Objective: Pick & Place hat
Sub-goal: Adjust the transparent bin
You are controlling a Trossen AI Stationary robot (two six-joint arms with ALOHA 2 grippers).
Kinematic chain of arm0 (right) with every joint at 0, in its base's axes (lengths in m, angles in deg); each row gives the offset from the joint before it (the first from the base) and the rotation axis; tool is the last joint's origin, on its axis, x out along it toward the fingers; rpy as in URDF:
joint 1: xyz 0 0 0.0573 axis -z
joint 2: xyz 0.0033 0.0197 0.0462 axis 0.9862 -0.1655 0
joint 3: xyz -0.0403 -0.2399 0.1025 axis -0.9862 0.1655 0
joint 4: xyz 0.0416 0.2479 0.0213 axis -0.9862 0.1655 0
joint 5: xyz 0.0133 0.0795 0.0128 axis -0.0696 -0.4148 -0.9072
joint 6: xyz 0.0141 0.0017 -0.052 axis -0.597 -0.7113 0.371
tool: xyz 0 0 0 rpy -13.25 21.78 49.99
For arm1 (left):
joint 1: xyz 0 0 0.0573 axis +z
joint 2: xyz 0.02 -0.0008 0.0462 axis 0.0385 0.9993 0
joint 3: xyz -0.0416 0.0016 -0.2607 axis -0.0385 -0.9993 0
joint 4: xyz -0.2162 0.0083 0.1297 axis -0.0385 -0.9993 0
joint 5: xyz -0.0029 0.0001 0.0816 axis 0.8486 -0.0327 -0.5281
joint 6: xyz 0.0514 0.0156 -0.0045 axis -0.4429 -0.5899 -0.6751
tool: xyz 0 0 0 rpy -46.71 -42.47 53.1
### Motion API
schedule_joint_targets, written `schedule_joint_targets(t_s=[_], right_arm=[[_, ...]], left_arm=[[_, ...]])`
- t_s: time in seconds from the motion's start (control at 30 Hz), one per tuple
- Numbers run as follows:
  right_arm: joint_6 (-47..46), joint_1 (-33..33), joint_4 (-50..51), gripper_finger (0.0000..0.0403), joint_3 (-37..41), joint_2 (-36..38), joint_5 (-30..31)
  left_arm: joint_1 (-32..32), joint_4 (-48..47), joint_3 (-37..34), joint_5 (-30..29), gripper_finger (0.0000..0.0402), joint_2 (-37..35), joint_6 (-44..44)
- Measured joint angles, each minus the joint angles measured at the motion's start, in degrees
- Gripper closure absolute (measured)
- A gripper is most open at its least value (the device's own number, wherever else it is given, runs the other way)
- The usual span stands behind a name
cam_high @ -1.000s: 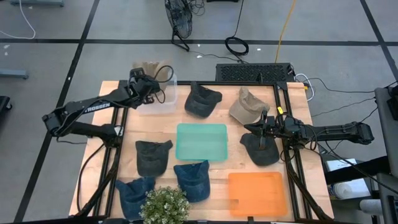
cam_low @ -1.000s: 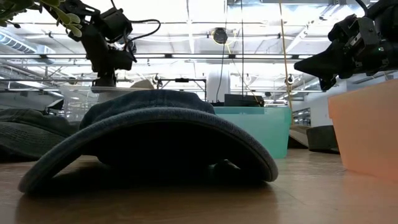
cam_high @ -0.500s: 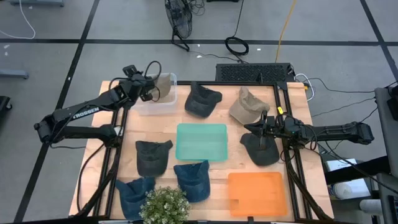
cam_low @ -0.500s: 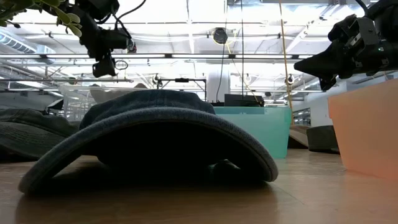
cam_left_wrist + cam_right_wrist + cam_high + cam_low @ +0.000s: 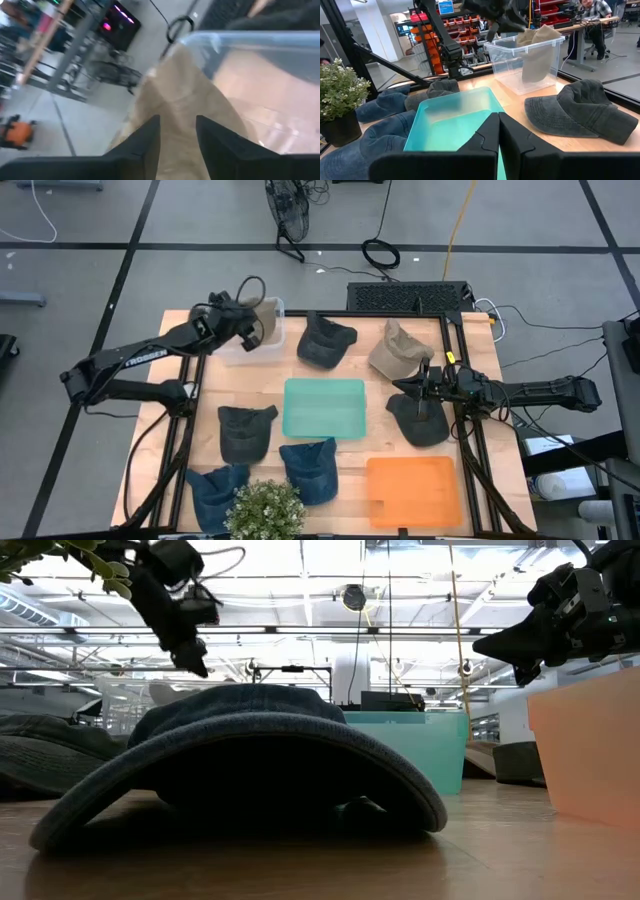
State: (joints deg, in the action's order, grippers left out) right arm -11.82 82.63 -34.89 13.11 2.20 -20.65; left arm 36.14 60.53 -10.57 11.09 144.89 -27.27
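Straddling a fold of the tan hat [image 5: 185, 100], the left gripper's [image 5: 177, 132] two dark fingers [image 5: 142, 145] stand partly apart with fabric showing between them; whether they already pinch it or are only settling around it I cannot tell. That hat sits draped over the rim of the clear bin [image 5: 252, 340] at the far left corner of the table [image 5: 380, 450], partly inside it. The left gripper [image 5: 243, 322] hovers right over the bin in the high view. My reading is that the step in hand is either seating this hat in the bin or regripping it, since it hangs on the wall rather than lying flat. The next move calls for a clear pinch or a clean let-go, then a lift straight up. The right gripper [image 5: 428, 385], fingers closed together and empty, waits over a dark hat [image 5: 418, 420] on the right side.
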Motion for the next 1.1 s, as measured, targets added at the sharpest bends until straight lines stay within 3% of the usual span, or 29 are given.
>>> schedule_joint_targets(t_s=[0.27,0.53,0.67,0.83,1.0,1.1], right_arm=[[0.0,0.0,0.0,0.0403,0.0,0.0,0.2],[0.0,0.0,1.1,0.0403,0.0,0.0,0.1],[0.0,0.0,1.6,0.0403,0.0,0.0,0.0],[-1.0,0.0,1.2,0.0403,0.0,0.0,0.0],[-1.9,0.0,1.2,0.0403,0.0,0.0,0.0],[-1.9,0.0,0.3,0.0403,0.0,0.0,0.0]], left_arm=[[0.2,6.2,0.0,-5.1,0.0286,7.8,-3.6],[-0.5,7.8,0.0,-6.5,0.0286,6.5,-5.1],[-2.5,5.1,0.0,-5.3,0.0286,3.1,-6.9],[-7.4,-0.2,0.0,9.5,0.0286,-3.6,-4.1],[-12.7,-14.8,0.2,4.9,0.0276,-7.7,-2.8],[-15.7,-19.3,1.0,6.7,0.0259,-8.9,4.6]])
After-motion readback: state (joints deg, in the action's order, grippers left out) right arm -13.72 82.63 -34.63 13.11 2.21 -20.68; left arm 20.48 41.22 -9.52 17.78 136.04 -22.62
